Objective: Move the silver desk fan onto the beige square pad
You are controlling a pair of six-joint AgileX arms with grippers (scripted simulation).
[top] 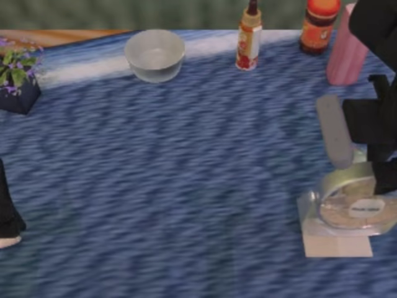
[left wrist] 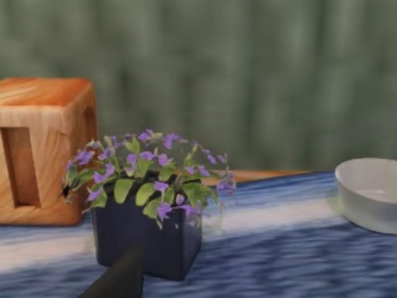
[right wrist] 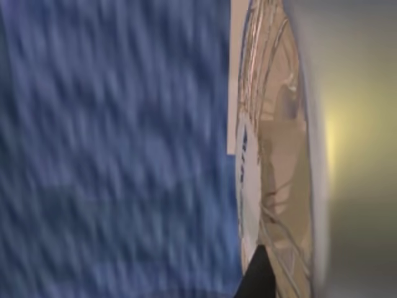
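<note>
The silver desk fan is at the table's right edge, over the beige square pad, with its golden mesh grille facing partly up. My right gripper reaches down at the fan's far right side and is shut on its ring. Very close in the right wrist view, the fan fills one side. One dark fingertip lies against the grille and the other is hidden behind the housing. A pale strip of the pad shows beyond the fan. My left arm is parked at the left edge, its gripper open.
The grey bar just behind the fan is part of my right arm. A pink cup, two bottles and a pale bowl line the back edge. A flower pot stands at the back left, with a wooden block behind it.
</note>
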